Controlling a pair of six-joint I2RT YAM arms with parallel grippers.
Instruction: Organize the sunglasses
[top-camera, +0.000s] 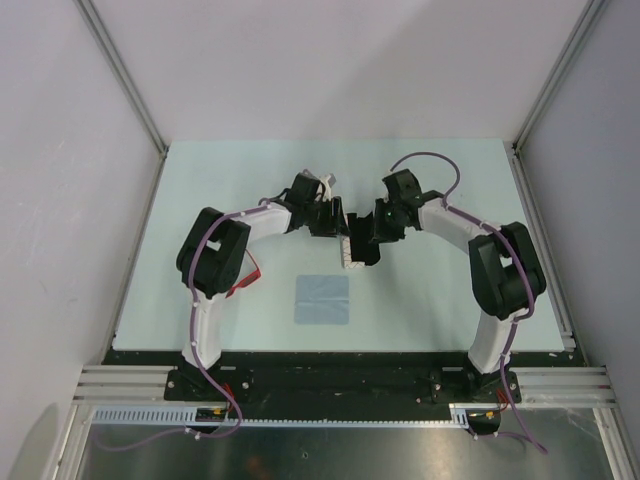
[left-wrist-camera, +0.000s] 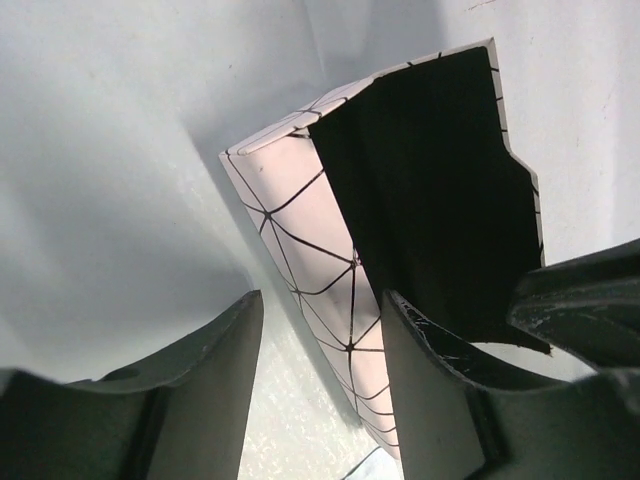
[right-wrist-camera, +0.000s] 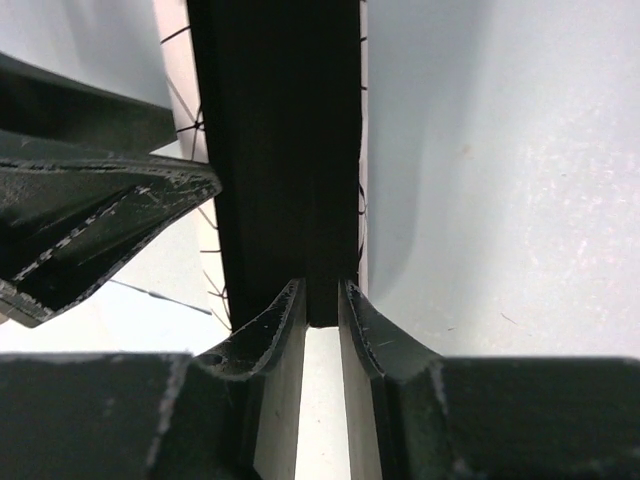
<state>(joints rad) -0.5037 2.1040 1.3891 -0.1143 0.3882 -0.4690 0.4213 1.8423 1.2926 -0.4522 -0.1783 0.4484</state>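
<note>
The white patterned case (top-camera: 352, 252) stands in the middle of the table with its black-lined flap open. My right gripper (top-camera: 368, 248) is slightly open at the edge of that black flap (right-wrist-camera: 285, 150), as the right wrist view (right-wrist-camera: 322, 295) shows. My left gripper (top-camera: 325, 222) is open, and its jaws (left-wrist-camera: 322, 300) straddle the case's white body (left-wrist-camera: 300, 250) next to the black flap (left-wrist-camera: 430, 190). The red sunglasses (top-camera: 243, 280) lie on the table at the left, partly hidden under my left arm.
A flat light-blue cloth (top-camera: 322, 298) lies on the table in front of the case. Grey walls enclose the table at the left, right and back. My left gripper's finger (right-wrist-camera: 100, 210) shows at the left of the right wrist view.
</note>
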